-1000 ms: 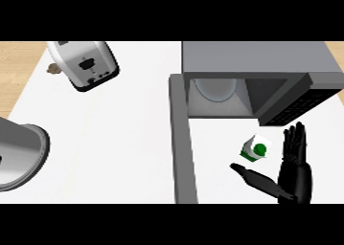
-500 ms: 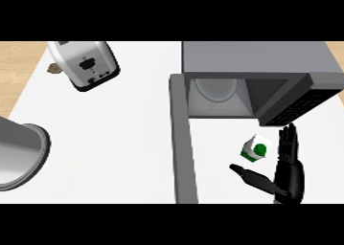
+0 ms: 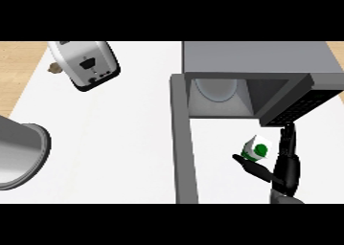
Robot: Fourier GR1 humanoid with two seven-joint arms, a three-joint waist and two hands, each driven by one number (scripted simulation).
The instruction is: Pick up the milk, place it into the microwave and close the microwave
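A small white milk carton [image 3: 258, 147] with a green dot stands on the white counter just below the microwave's [image 3: 259, 60] open front. My right hand [image 3: 286, 165] is at its right side, seen edge-on, with straight fingers [image 3: 288, 139] pointing up beside the carton and the thumb [image 3: 249, 165] stretched out under its lower left corner. The carton sits in the gap between thumb and fingers; I cannot tell whether they touch it. The microwave door [image 3: 184, 148] is swung out and runs down the view as a grey bar left of the carton. A round glass plate [image 3: 217, 90] lies inside the cavity.
A silver toaster [image 3: 86, 64] lies tilted at the upper left, with a small brown object [image 3: 54, 68] beside it. A large metal pot [image 3: 15, 153] fills the left edge. The black control panel [image 3: 302, 106] juts out just above my fingertips.
My right hand has turned from a spread palm to edge-on and moved left, closing in on the carton. The dark bit of my left hand at the left edge has gone.
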